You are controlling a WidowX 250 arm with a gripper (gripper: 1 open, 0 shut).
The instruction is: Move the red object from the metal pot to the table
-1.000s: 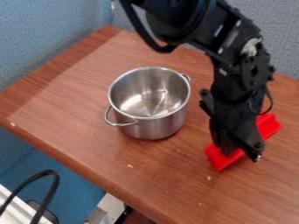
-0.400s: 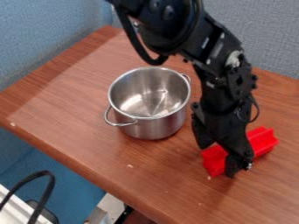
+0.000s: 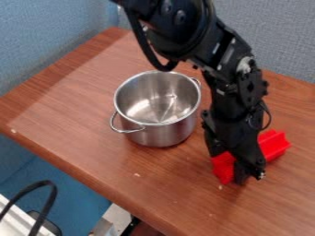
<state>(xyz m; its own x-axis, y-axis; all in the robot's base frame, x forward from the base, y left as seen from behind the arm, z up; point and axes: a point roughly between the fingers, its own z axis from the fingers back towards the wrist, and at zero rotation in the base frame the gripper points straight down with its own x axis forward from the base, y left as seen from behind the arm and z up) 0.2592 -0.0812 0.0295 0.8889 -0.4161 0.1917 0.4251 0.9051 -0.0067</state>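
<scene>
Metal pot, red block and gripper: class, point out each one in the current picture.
Metal pot [image 3: 157, 135]: camera view, front outer wall.
Red block [image 3: 274, 144]: camera view, exposed far end.
Gripper [image 3: 239, 170]: camera view, between its fingertips.

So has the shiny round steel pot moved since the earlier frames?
No. The shiny round steel pot sits at the same spot relative to the reddish-brown wood-grain table's left edge.
</scene>
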